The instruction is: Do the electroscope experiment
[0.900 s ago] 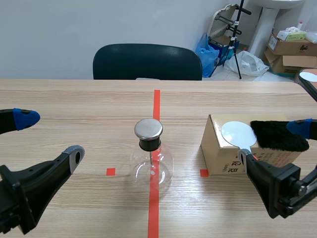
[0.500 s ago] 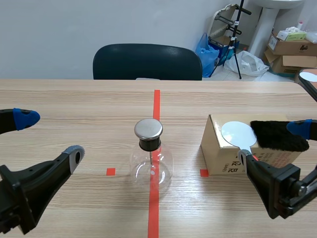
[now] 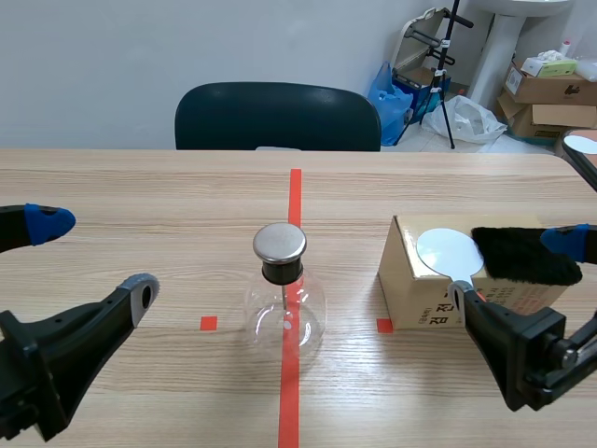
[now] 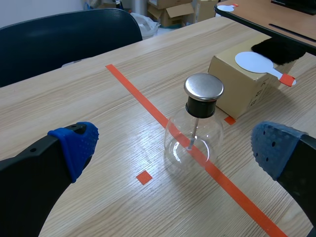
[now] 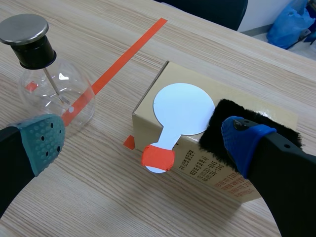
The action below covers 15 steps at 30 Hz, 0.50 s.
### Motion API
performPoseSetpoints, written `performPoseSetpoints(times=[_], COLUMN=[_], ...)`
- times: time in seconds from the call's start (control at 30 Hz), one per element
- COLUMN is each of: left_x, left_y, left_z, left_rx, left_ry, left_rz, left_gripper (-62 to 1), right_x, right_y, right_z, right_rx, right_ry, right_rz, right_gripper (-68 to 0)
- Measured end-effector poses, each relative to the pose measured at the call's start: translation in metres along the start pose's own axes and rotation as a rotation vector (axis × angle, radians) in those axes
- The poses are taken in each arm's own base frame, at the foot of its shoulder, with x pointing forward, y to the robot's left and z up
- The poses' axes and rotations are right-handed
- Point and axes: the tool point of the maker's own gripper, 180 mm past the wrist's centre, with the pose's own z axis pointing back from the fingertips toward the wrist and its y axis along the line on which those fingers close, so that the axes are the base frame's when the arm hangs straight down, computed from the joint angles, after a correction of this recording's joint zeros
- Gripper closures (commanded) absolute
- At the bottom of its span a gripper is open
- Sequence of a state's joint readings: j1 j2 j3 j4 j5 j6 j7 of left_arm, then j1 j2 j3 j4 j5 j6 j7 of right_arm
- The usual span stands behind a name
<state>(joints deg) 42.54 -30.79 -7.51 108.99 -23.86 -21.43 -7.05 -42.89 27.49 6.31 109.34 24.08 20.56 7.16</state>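
Electroscope flask (image 3: 284,299) at centre, on tape line. Disc paddle (image 3: 448,250) and black fur (image 3: 522,254) atop box (image 3: 410,285), right. Left gripper (image 3: 93,257) and right gripper (image 3: 513,266) spread wide, nothing held.

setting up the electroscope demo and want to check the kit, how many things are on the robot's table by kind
glass electroscope flask: 1
white disc paddle: 1
black fur pad: 1
cardboard box: 1
total: 4
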Motion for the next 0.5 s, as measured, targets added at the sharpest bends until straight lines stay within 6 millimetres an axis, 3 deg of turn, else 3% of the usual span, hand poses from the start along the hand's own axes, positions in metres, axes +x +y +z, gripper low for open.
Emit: performPoseSetpoints(times=[0.17, 0.5], left_x=[0.0, 0.0], left_y=[0.0, 0.0], left_z=[0.0, 0.0], left_rx=[0.0, 0.0], left_ry=[0.0, 0.0], left_rz=[0.0, 0.0], left_gripper=[-62.3, -62.3], right_x=[-0.002, -0.021], right_y=[0.0, -0.007], right_z=[0.0, 0.005], right_rx=[0.003, -0.038], right_ry=[0.014, 0.112], right_rz=[0.032, 0.361], right_gripper=[-67.9, -67.9])
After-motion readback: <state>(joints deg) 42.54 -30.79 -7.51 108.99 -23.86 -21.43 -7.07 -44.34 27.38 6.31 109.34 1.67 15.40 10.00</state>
